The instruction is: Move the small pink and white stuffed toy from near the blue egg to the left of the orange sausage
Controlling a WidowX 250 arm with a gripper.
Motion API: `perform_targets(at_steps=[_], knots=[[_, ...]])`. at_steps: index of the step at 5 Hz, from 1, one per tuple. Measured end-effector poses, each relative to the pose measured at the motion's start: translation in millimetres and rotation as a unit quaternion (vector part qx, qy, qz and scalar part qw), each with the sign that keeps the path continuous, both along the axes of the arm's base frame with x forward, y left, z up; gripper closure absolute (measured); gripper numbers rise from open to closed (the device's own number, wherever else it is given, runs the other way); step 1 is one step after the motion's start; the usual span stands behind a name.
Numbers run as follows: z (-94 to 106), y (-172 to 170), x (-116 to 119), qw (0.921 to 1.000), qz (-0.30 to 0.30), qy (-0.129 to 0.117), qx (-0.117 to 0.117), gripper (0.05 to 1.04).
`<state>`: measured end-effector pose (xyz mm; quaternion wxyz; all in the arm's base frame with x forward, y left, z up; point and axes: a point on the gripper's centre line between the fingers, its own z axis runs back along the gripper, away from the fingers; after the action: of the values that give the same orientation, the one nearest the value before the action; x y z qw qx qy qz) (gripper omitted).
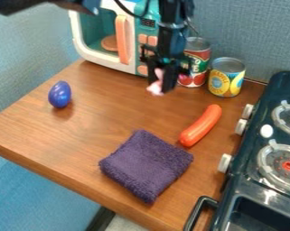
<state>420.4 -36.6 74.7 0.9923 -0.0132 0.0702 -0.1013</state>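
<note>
My gripper [161,83] hangs down at the upper middle, in front of the toy microwave and the cans. It is shut on a small pink and white object [155,87], partly hidden by the fingers. A red and green can [198,63] stands just right of the gripper, with a yellow and blue can [226,81] beside it. Lower down lie an orange-red sausage [201,125] and a folded purple cloth [147,166]. A blue egg-shaped toy [60,94] rests at the left of the wooden table [105,117].
The white and teal toy microwave [123,38] stands at the back, its orange handle facing forward. A dark toy stove [250,167] with burners and white knobs borders the table's right side. The table's front edge runs diagonally along the lower left.
</note>
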Motion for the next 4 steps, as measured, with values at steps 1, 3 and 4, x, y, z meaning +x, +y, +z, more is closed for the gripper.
perform_targets(at_steps=[1, 3, 4], knots=[[-10.3, -11.5, 0.6, 0.9993, -0.027, -0.001, -0.027, 0.692], [-36.4, -7.8, -8.0, 0.9993, -0.018, 0.027, -0.015, 0.692], [-46.0, -7.1, -12.7, 0.9991, -0.008, 0.039, -0.011, 0.684]])
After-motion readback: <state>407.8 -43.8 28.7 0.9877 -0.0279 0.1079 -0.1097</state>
